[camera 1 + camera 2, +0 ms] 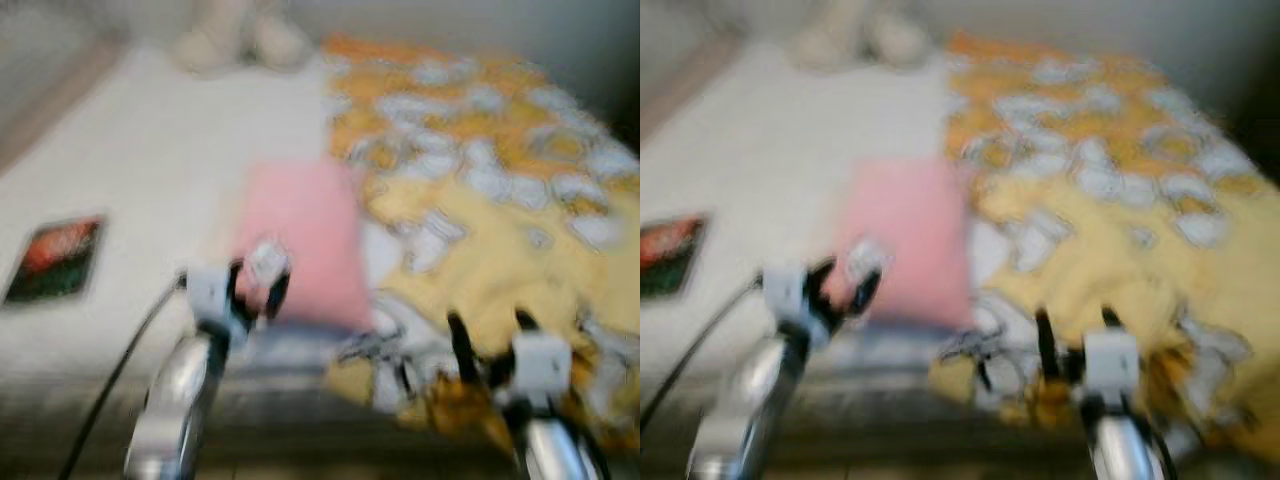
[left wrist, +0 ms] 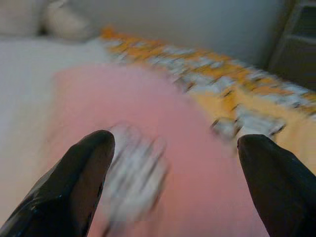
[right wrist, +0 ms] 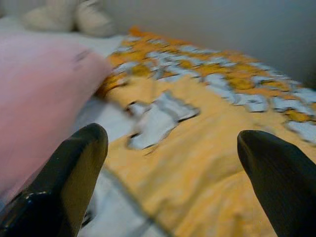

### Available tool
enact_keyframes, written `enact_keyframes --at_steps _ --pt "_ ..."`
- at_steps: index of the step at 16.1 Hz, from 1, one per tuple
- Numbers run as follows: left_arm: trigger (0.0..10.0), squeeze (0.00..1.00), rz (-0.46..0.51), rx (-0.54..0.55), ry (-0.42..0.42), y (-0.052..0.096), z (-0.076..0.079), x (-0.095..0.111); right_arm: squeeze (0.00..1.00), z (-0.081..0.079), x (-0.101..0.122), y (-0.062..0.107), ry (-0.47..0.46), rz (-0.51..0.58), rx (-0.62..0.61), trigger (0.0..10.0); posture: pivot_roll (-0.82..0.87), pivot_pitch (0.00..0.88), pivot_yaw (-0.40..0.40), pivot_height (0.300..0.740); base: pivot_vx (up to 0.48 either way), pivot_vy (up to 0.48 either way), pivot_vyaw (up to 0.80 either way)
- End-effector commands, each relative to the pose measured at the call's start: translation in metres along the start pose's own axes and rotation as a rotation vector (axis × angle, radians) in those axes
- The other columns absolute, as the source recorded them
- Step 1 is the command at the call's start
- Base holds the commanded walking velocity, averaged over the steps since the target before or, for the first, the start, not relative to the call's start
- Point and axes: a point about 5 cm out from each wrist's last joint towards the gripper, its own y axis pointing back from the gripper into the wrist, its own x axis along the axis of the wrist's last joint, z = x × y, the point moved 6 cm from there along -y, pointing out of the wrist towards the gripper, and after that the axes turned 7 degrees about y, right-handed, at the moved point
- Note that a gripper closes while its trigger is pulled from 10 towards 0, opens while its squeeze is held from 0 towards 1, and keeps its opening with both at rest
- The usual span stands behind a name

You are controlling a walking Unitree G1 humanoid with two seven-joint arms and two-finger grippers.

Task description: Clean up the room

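Your two silver arms reach forward, blurred in the head views. Your left gripper sits higher, its black fingers spread wide apart. Your right gripper points ahead, fingers likewise parted.

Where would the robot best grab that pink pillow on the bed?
Probably the pink pillow by its near edge, coming from the foot of the bed. It lies flat, that edge faces the open left gripper, and the yellow blanket crowds its right side.
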Motion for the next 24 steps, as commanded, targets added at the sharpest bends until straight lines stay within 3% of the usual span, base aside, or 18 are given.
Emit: enact_keyframes --at_steps 1,5,8,10,11,14,15,17,18,20,24 --pt "10.0 0.0 -0.024 0.02 0.022 -0.001 0.001 -0.005 0.0 0.004 -0.004 -0.001 0.013 -0.023 -0.017 10.0 -0.09 0.0 0.003 0.711 0.48 0.0 -0.79" --pt "10.0 0.0 0.029 0.185 0.036 -0.014 -0.025 0.016 0.0 0.007 0.005 -0.025 0.01 0.002 0.01 10.0 -0.1 0.0 0.017 0.711 0.311 0.2 0.0" --pt "10.0 0.0 0.046 0.23 0.025 -0.018 -0.034 0.024 0.0 0.001 0.011 -0.034 -0.004 0.019 0.036 10.0 -0.09 0.0 0.014 0.711 0.0 0.147 0.0" --pt "10.0 0.0 0.041 0.204 -0.048 -0.031 -0.036 0.034 0.0 -0.005 0.01 -0.038 -0.009 0.015 0.05 10.0 -0.08 0.0 0.003 0.711 0.0 0.0 0.57" --pt "10.0 0.0 -0.012 0.174 -0.092 -0.051 -0.039 0.038 0.0 -0.007 0.008 -0.043 -0.027 0.006 0.045 10.0 -0.07 0.0 -0.005 0.711 0.0 0.0 0.0" --pt "10.0 0.0 -0.075 0.187 -0.075 -0.078 -0.052 0.051 0.0 -0.007 0.001 -0.062 -0.074 -0.02 0.05 10.0 -0.08 0.0 0.01 0.711 0.0 0.0 0.0" --pt "10.0 0.0 -0.093 0.172 -0.053 -0.085 -0.052 0.056 0.0 -0.002 -0.005 -0.074 -0.086 -0.047 0.045 10.0 -0.08 0.0 0.019 0.711 0.0 0.0 0.0" --pt "10.0 0.0 -0.158 0.086 0.031 -0.1 -0.045 0.073 0.0 0.03 -0.003 -0.109 -0.188 -0.083 -0.032 10.0 -0.05 0.0 0.03 0.711 0.0 0.0 0.0" --pt "10.0 0.0 -0.217 0.071 0.042 -0.103 -0.047 0.071 0.0 0.037 -0.003 -0.119 -0.217 -0.095 -0.036 10.0 -0.05 0.0 0.032 0.711 0.0 0.0 0.0" --pt "10.0 0.0 -0.263 0.109 0.053 -0.105 -0.055 0.066 0.0 0.035 -0.003 -0.127 -0.26 -0.111 -0.008 10.0 -0.04 0.014 0.038 0.711 0.0 0.0 0.0" --pt "10.0 0.0 -0.36 0.159 0.155 -0.083 -0.084 0.056 0.0 0.016 0.015 -0.148 -0.397 -0.098 0.116 10.0 -0.02 0.109 0.003 0.711 0.0 0.0 0.0"
